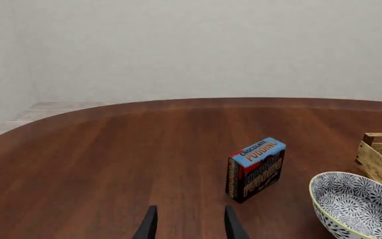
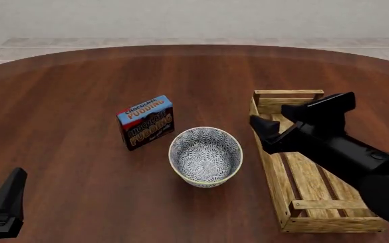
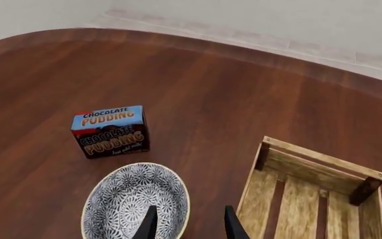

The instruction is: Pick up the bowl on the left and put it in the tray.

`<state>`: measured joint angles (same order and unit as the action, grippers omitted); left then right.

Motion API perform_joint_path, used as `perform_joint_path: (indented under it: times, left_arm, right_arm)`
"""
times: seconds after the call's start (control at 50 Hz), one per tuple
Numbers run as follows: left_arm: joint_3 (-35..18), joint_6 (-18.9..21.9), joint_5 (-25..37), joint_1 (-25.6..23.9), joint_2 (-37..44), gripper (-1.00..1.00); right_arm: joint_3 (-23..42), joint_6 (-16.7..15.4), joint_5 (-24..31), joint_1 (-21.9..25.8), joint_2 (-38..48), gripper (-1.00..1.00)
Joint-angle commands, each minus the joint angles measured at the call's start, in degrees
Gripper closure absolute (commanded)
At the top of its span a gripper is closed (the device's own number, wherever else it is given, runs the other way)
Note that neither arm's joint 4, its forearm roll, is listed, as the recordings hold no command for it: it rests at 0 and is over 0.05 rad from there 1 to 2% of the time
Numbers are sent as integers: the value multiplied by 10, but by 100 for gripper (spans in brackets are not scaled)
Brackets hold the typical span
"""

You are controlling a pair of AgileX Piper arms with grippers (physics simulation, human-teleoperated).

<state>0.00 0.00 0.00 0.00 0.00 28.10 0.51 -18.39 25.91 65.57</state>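
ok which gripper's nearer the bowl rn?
Right. The right gripper hangs open over the gap between bowl and tray; the left gripper sits open at the near-left table edge, well away.

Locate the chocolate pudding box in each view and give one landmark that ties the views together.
Left wrist view: pudding box right of centre, beyond the fingertips.
Front view: pudding box left of centre, just up-left of the bowl.
Right wrist view: pudding box at left, above the bowl.
Shared landmark: the patterned bowl beside it, seen in all three.
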Motion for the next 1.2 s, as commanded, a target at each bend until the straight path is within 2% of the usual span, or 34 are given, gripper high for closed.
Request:
perform_joint_path:
  times: [0.02, 0.64, 1.2]
  left_arm:
    - [0, 0, 0, 0, 0, -100]
    - [0, 0, 0, 0, 0, -100]
    - [0, 0, 0, 0, 0, -100]
  right_arm:
    - [14, -11, -22, -8, 46, -100]
    - [44, -40, -34, 20, 97, -100]
    - [70, -33, -46, 11, 145, -100]
